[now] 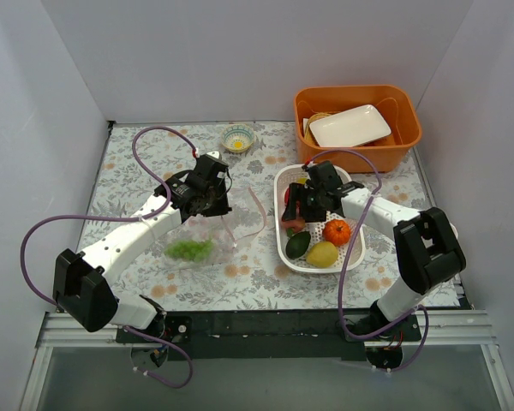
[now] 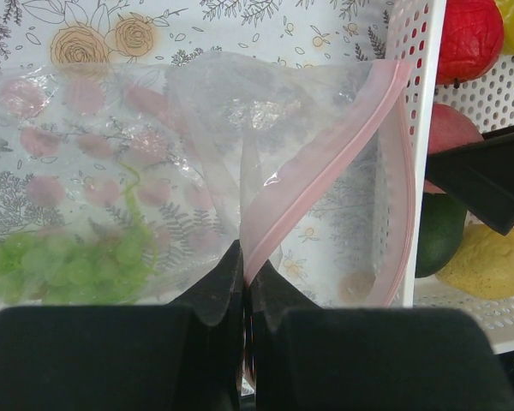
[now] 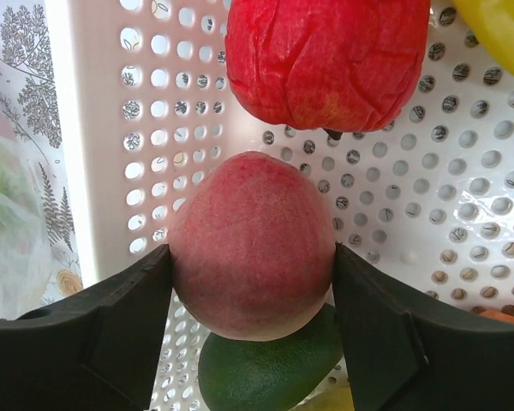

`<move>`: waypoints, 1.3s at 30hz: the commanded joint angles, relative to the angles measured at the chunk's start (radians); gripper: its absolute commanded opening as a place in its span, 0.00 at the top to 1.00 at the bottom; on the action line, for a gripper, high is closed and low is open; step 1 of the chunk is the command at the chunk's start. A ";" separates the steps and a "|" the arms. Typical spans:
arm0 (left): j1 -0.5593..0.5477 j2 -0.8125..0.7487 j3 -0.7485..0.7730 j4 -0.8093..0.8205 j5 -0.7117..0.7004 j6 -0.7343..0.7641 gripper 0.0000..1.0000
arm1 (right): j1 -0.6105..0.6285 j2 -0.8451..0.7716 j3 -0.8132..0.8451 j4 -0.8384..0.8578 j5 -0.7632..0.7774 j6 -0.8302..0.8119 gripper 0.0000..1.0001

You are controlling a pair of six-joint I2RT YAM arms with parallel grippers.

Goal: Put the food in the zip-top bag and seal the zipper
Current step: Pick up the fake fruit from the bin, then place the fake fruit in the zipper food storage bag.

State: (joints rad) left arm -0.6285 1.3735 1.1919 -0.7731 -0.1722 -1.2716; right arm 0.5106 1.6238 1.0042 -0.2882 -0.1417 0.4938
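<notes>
Pink fruit (image 3: 253, 240) clamped in right pincer (image 3: 250, 270), inside basket (image 3: 146, 128); zip-top bag (image 2: 111, 145) mouth lies just to its left, left pincer (image 2: 244, 270) pinching the zipper (image 2: 325, 163).

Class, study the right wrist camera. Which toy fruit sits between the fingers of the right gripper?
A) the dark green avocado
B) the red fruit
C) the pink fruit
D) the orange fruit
C: in the right wrist view the pink fruit sits in the white basket, and the right gripper has one finger against each of its sides.
</notes>
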 commanded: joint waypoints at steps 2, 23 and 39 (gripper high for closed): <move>0.004 -0.022 0.008 0.017 0.013 0.006 1.00 | -0.001 -0.093 -0.007 -0.012 0.016 -0.003 0.58; 0.003 -0.005 0.049 0.020 0.039 -0.011 1.00 | 0.167 -0.289 0.131 0.109 -0.041 0.078 0.58; 0.003 -0.068 0.101 -0.060 -0.026 -0.026 1.00 | 0.266 -0.220 0.228 0.069 0.039 -0.044 0.02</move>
State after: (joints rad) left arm -0.6285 1.3506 1.2568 -0.8082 -0.1673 -1.2922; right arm 0.7792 1.4952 1.1919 -0.2359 -0.1482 0.5152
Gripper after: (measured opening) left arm 0.010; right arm 0.981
